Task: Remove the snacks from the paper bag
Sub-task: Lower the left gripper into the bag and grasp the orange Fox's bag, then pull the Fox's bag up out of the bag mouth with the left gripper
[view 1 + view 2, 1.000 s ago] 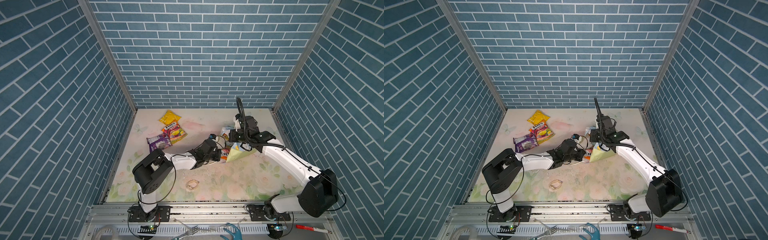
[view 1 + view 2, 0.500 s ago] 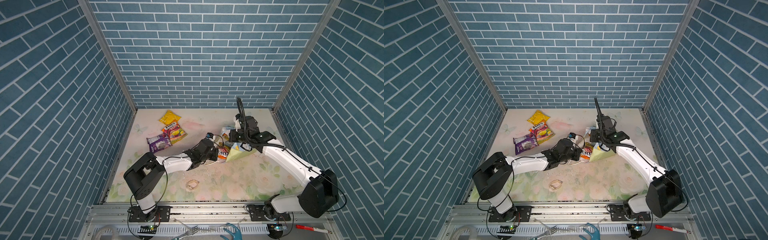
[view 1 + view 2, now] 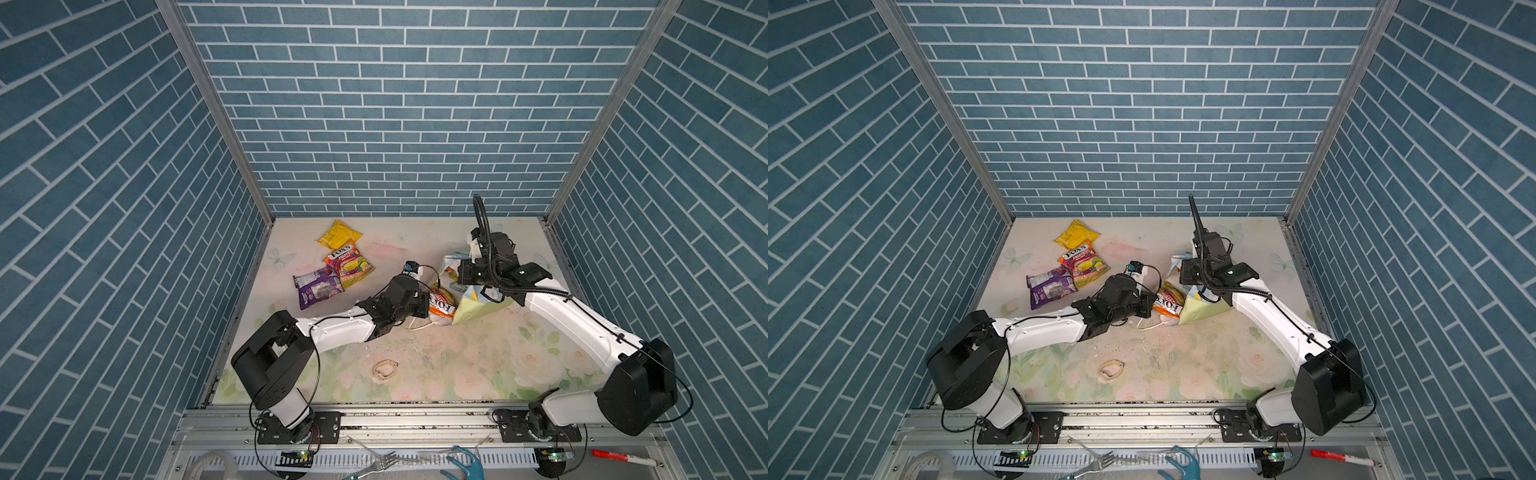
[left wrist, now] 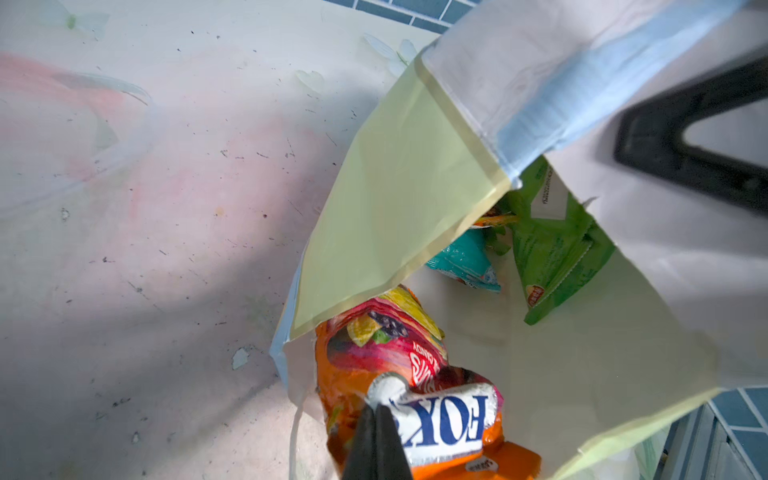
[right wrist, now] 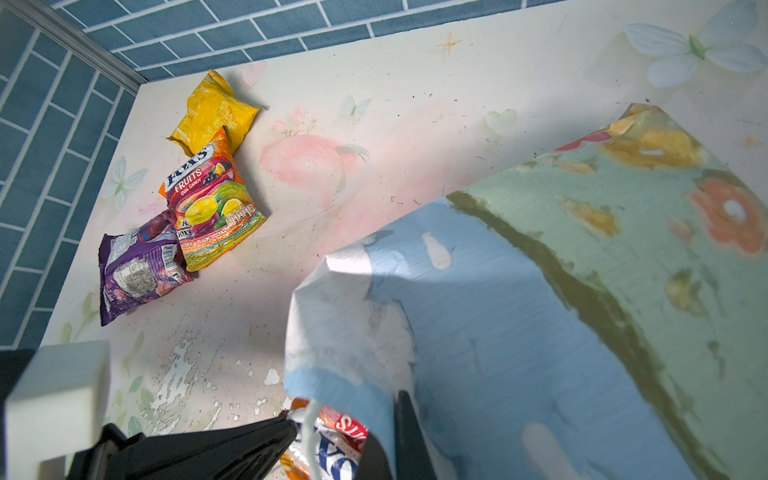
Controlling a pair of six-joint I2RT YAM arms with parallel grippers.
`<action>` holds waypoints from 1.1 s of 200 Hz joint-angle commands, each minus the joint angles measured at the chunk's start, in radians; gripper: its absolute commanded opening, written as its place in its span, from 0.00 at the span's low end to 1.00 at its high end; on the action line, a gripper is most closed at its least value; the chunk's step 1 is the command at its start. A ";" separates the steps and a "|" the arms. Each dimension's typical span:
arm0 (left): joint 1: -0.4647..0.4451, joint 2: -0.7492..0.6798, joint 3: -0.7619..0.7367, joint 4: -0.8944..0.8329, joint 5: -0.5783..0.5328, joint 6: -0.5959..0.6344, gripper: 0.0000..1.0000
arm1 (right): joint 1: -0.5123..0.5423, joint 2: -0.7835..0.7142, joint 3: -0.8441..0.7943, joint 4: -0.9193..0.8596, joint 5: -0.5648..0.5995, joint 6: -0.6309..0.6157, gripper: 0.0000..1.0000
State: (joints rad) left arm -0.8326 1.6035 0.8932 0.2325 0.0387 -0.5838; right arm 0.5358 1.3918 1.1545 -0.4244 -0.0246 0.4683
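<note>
In both top views, right of the middle, the paper bag [image 3: 476, 309] is partly hidden by the right arm [image 3: 565, 316]. In the left wrist view, the green packet [image 4: 552, 249] and the teal packet [image 4: 465, 262] are partly covered by the bag's flap. The orange FOX'S packet [image 4: 374, 357] and the left gripper [image 4: 376, 440] are cut off by the edge. In a top view, a tan loop [image 3: 384, 369] at the lower middle is too small to be named.
</note>
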 commanded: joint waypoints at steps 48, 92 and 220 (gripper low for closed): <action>0.013 -0.120 -0.016 -0.012 -0.057 0.037 0.00 | -0.002 -0.011 -0.012 0.013 0.007 0.049 0.00; 0.019 -0.161 -0.022 -0.024 -0.086 0.048 0.00 | -0.001 -0.014 -0.014 0.013 0.009 0.049 0.00; 0.083 -0.220 -0.033 -0.239 -0.177 0.062 0.52 | -0.001 -0.026 -0.010 0.013 0.005 0.049 0.00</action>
State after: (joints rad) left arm -0.7887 1.3987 0.8848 0.1188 -0.0872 -0.5259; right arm 0.5358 1.3918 1.1469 -0.4168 -0.0273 0.4751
